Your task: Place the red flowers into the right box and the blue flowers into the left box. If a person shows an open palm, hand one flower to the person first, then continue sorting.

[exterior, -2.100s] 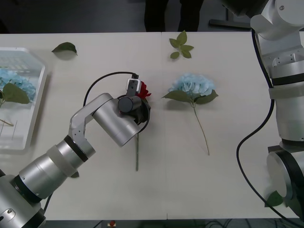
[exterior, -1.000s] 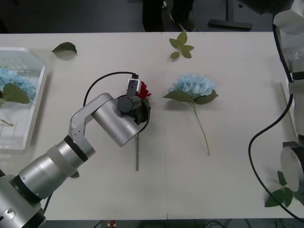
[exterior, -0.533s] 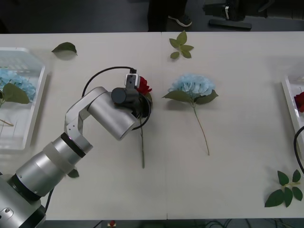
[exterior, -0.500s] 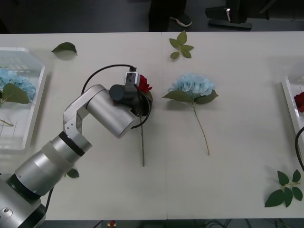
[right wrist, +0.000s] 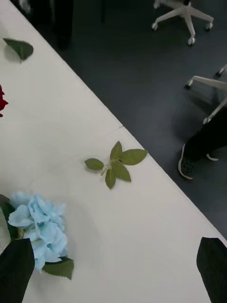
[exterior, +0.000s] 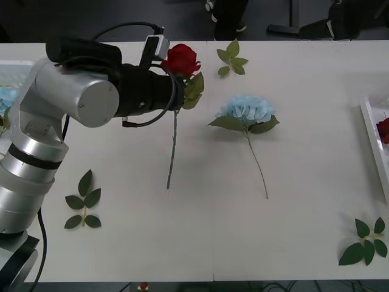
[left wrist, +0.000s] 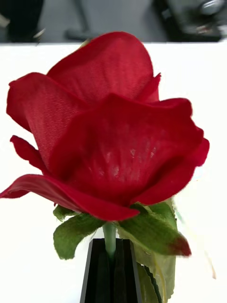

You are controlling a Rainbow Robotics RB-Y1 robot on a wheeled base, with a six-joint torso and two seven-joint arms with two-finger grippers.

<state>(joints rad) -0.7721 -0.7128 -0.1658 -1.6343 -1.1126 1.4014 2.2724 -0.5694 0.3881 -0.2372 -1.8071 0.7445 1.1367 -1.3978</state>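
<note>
Lifted off the bench since a moment ago, the red rose (exterior: 180, 59) now rides in the left gripper (left wrist: 112, 258), its black jaws pinching the thin green stem just under the head. The stem hangs clear below, tip over the bench (exterior: 243, 231), left of the blue hydrangea (exterior: 247, 112). The pick looks done; the carry toward the right box (exterior: 372, 134), well to the hydrangea's right with a red bloom already inside, seems next. Rose petals are satiny cloth, tightly cupped; the hydrangea is a fluffy, rounded pale-blue mass on broad leaves. The right gripper (right wrist: 113, 270) hovers well behind and to the right of the hydrangea, jaws spread. The left box (exterior: 12, 67) sits far left.
</note>
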